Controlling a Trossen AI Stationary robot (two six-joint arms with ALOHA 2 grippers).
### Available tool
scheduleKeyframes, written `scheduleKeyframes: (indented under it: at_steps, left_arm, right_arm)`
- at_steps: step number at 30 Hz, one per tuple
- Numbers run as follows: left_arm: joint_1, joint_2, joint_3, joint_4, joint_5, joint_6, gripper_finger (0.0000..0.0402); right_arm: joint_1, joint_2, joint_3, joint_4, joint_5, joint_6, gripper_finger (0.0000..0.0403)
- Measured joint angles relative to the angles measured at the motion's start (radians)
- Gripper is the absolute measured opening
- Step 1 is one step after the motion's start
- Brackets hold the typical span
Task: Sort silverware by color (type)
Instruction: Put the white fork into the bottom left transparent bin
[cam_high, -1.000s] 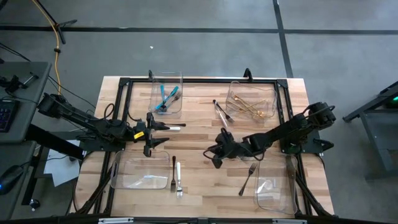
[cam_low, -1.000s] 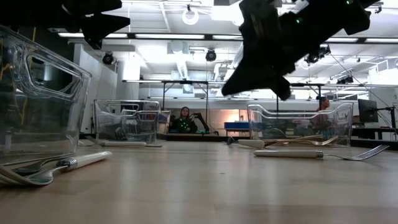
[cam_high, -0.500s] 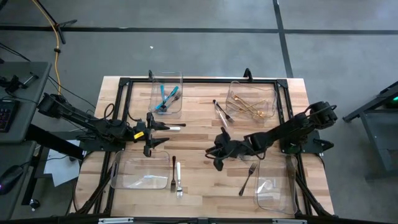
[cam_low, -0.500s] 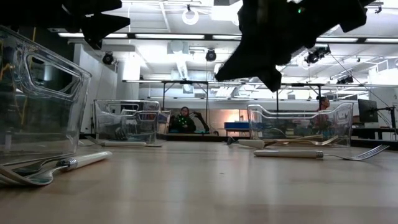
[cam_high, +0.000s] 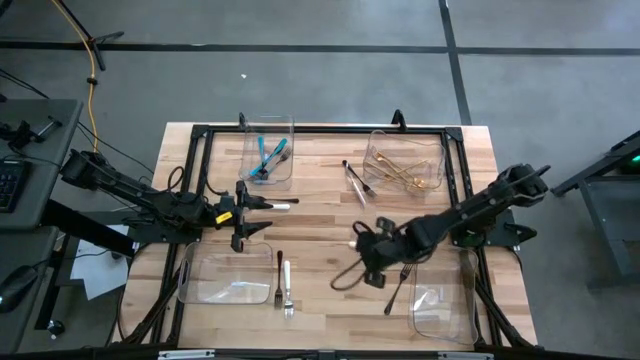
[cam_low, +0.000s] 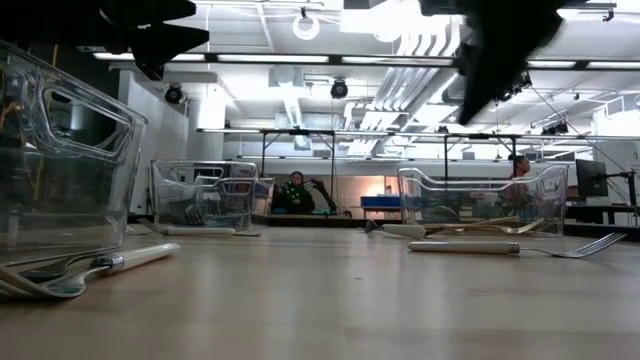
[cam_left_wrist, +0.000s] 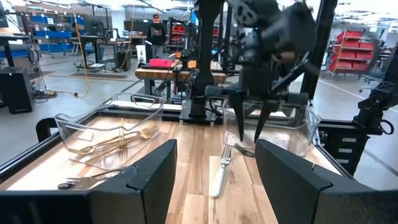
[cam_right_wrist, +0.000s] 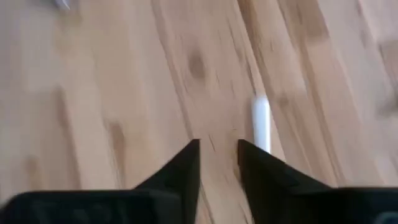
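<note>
Silverware fork (cam_high: 398, 285) lies flat on the table (cam_high: 320, 220) beside the near-right bin (cam_high: 440, 310); light, stiff, slippery; pinch mid-handle; right gripper (cam_right_wrist: 217, 155) hovers above, fingers slightly parted, empty; left gripper (cam_high: 240, 215) spread.

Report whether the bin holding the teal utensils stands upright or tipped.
Upright. The bin sits on its base at the table's far edge, mouth up, with the teal utensils lying inside.

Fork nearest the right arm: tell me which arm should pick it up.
Right. The right gripper hovers beside the fork, fingers slightly parted; the left gripper waits open across the table.
</note>
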Motion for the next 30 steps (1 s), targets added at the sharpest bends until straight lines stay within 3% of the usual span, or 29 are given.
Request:
scheduleKeyframes:
  at_steps: [4, 8, 18, 30]
  left_arm:
    - [0.000, 0.000, 0.000, -0.004, 0.000, -0.002, 0.0211]
    - [0.000, 0.000, 0.000, -0.003, 0.000, -0.002, 0.0211]
    - [0.000, 0.001, 0.000, -0.004, 0.000, -0.001, 0.0211]
    - [0.000, 0.001, 0.000, -0.005, 0.000, -0.001, 0.0211]
  right_arm:
    - [0.033, 0.005, -0.059, -0.021, -0.039, 0.067, 0.0148]
    - [0.039, 0.007, -0.148, 0.002, -0.039, 0.112, 0.0161]
    - [-0.009, 0.007, -0.275, 0.130, -0.024, 0.050, 0.0163]
    - [-0.015, 0.093, -0.281, 0.138, -0.054, 0.029, 0.0146]
